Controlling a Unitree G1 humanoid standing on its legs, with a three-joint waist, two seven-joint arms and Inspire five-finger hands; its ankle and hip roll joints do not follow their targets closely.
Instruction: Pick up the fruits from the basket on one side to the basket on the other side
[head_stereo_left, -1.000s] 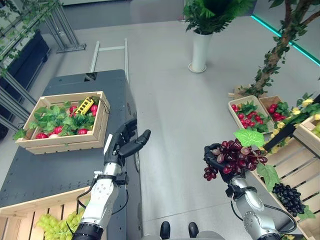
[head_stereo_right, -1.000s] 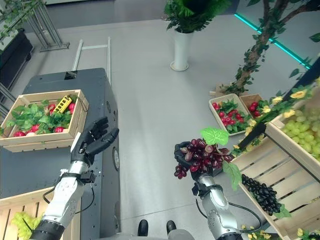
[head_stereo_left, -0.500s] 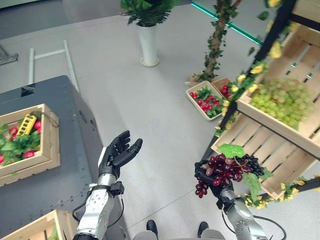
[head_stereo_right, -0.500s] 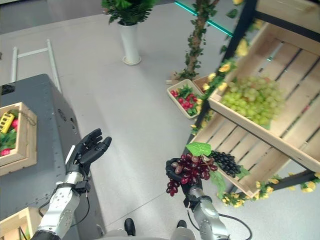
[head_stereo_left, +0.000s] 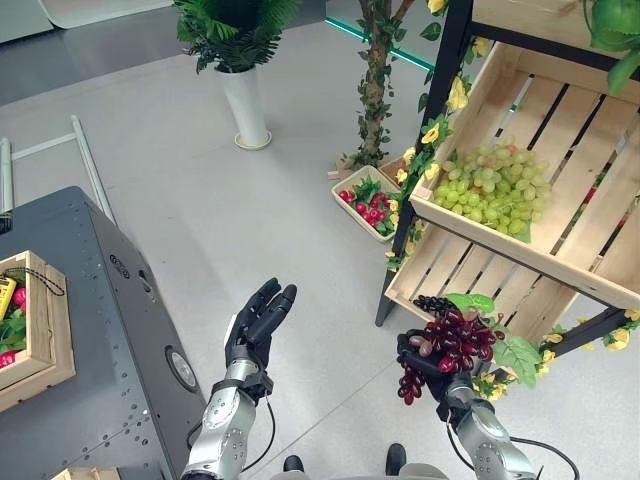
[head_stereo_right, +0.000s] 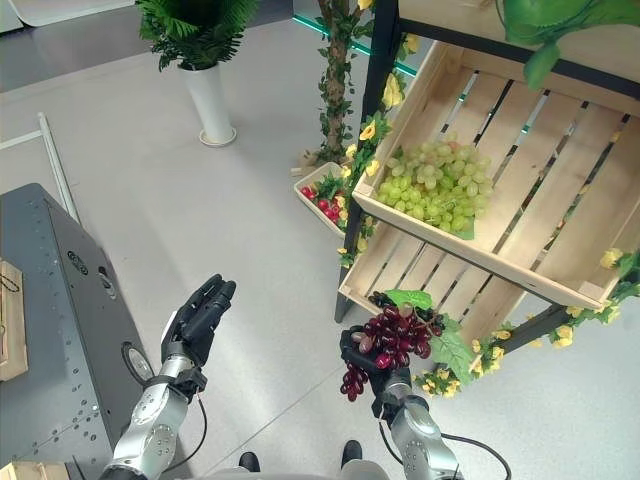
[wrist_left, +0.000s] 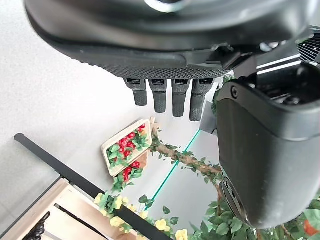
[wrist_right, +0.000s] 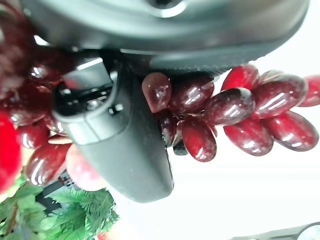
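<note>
Currently: right hand (head_stereo_left: 425, 358), fingers curled around a bunch of red grapes (head_stereo_left: 450, 342) with a green leaf, held just in front of the lower wooden crate (head_stereo_left: 470, 275). Left hand (head_stereo_left: 255, 330) raised beside it, well apart, fingers straight, empty.

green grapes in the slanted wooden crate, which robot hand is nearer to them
Right. The right robot hand, shut on the red grape bunch, is just below the rack holding the green grapes. The open left robot hand is farther off, over the floor.
</note>
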